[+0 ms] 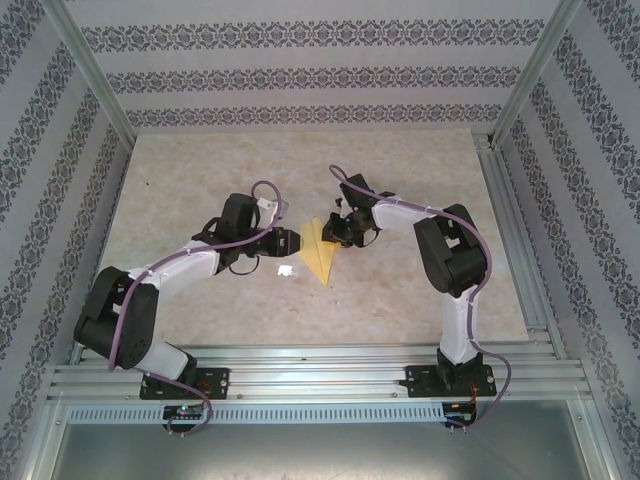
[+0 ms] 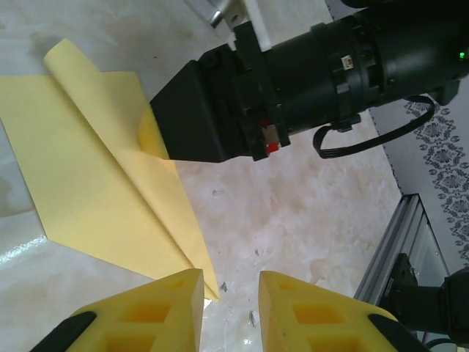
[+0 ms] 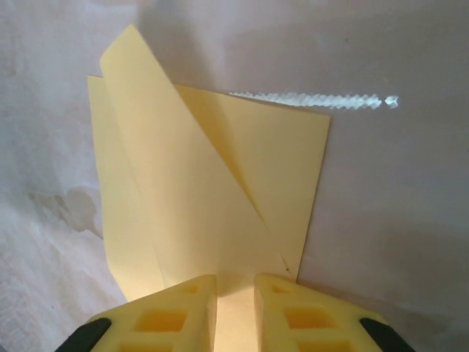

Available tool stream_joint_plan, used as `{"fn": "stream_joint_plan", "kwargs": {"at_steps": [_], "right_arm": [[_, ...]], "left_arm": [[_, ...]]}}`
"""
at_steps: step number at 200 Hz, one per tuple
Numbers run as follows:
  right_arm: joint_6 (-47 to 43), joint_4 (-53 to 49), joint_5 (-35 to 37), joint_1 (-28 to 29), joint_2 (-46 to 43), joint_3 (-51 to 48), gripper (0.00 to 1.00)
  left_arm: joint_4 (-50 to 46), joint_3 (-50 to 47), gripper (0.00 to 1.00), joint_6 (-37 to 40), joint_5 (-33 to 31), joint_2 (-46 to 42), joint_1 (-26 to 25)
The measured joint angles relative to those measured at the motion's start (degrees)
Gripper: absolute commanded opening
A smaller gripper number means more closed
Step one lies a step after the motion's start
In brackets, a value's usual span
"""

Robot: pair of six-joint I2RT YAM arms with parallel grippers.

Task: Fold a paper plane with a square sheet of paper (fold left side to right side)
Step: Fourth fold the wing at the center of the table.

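The mustard-yellow sheet of paper (image 1: 320, 255) lies mid-table, folded into a pointed, creased paper plane shape with its tip toward the near edge. One flap (image 3: 146, 117) stands up off the rest. My left gripper (image 1: 296, 241) sits just left of the paper, open by a narrow gap (image 2: 231, 282), with bare table between its yellow fingers and the paper's tip (image 2: 209, 282) beside the left finger. My right gripper (image 1: 338, 235) is at the paper's right edge, and its black body (image 2: 220, 110) covers part of the paper. Its jaws (image 3: 234, 286) stand slightly apart over the paper's edge (image 3: 212, 191).
A small white glare spot (image 1: 285, 270) shows on the marble-look tabletop (image 1: 400, 300) near the paper. Aluminium rails (image 1: 320, 365) run along the near edge and the right side (image 1: 520, 260). Patterned walls (image 1: 300, 75) enclose the table.
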Motion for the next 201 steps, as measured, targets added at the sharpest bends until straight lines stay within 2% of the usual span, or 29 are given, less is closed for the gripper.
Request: {"fn": "stream_joint_plan", "kwargs": {"at_steps": [32, 72, 95, 159, 201], "right_arm": [[-0.6, -0.3, 0.3, -0.9, -4.8, 0.0, 0.27], [-1.1, -0.3, 0.1, -1.4, -10.2, 0.1, 0.21], [-1.1, -0.2, -0.1, -1.4, -12.3, -0.7, 0.2], [-0.9, 1.0, -1.5, -1.2, -18.2, -9.3, 0.19], [-0.7, 2.1, -2.1, -0.2, -19.4, -13.4, 0.18]], "left_arm": [[0.0, 1.1, 0.24, -1.6, 0.3, 2.8, 0.3], [0.2, 5.0, 0.21, -2.5, 1.6, 9.1, 0.3], [0.5, 7.9, 0.2, -2.8, 2.0, 13.3, 0.2], [0.5, 17.5, 0.19, -3.1, 4.3, 24.6, -1.9], [0.4, 22.5, 0.19, -3.1, 4.7, 28.9, -3.8]]}}
